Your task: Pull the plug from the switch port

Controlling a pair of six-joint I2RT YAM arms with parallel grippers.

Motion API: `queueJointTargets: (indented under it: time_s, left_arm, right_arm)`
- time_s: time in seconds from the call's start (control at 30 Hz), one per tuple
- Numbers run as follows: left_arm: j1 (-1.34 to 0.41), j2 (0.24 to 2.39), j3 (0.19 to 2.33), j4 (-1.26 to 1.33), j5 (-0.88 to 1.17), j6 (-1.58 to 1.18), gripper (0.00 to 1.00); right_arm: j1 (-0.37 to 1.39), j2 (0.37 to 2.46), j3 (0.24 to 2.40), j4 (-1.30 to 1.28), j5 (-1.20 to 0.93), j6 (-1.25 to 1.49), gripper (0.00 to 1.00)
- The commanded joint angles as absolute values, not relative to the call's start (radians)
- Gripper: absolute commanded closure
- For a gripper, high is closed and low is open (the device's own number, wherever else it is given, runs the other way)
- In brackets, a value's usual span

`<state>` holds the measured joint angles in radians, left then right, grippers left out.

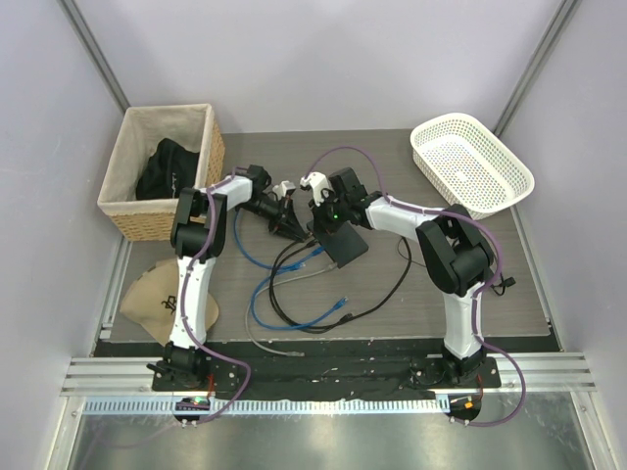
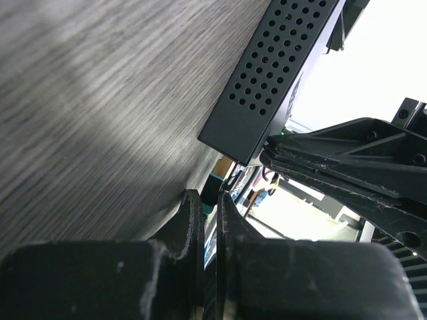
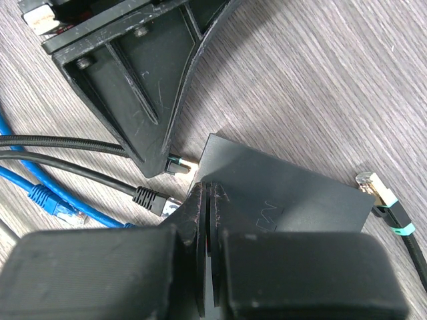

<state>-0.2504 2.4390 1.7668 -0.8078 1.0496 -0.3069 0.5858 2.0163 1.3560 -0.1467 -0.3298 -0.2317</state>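
Woodgrain table (image 3: pixel 333 80); flat black switch (image 3: pixel 287 200), perforated side, teal-booted plug (image 3: pixel 177 163) at edge.

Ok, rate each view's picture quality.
Top external: even light, soft shadows, sheen on the metal floor. Left wrist: background blown out white, left hand and plug at its tips blurred, switch sharp. Right wrist: tabletop grain crisp, right hand soft.

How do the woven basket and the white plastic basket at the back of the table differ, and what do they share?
The woven basket is tan, deep and cloth-lined; the white plastic basket is shallow, with lattice walls. The woven basket holds a dark bundle; the white plastic basket shows nothing inside. The woven basket stands back left, the white plastic basket back right. Both are rectangular and open-topped.
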Motion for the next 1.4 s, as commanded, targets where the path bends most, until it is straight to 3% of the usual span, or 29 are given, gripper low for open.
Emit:
queueJointTargets:
  time_s: [0.0, 0.37, 0.63, 0.7, 0.73, 0.87, 1.03, 1.37]
  left_arm:
    - [-0.275, 2.488, 1.703, -0.736, 0.779, -0.241, 1.0]
    - [-0.273, 2.37, 1.554, -0.701, 0.749, -0.213, 1.0]
    - [-0.308, 2.206, 1.257, -0.397, 0.769, -0.331, 1.0]
    - [-0.311, 2.191, 1.229, -0.379, 0.765, -0.334, 0.89]
    - [-0.311, 2.171, 1.224, -0.371, 0.762, -0.333, 0.75]
    - [-0.302, 2.129, 1.204, -0.305, 0.726, -0.379, 0.45]
    - [-0.301, 2.183, 1.241, -0.281, 0.738, -0.442, 0.41]
    - [-0.304, 2.313, 1.302, -0.232, 0.785, -0.526, 0.46]
  right_arm:
    - [0.598, 2.074, 1.31, -0.316, -0.276, -0.249, 0.99]
    - [0.588, 1.993, 1.321, -0.42, -0.302, -0.365, 0.99]
    - [0.578, 1.861, 1.377, -0.526, -0.383, -0.295, 0.98]
    - [0.578, 1.87, 1.391, -0.592, -0.416, -0.287, 0.98]
    - [0.577, 1.881, 1.391, -0.627, -0.423, -0.282, 0.98]
    - [0.578, 1.888, 1.329, -0.604, -0.408, -0.265, 0.99]
    - [0.577, 1.878, 1.293, -0.6, -0.385, -0.285, 0.99]
    - [0.578, 1.882, 1.246, -0.594, -0.385, -0.29, 0.99]
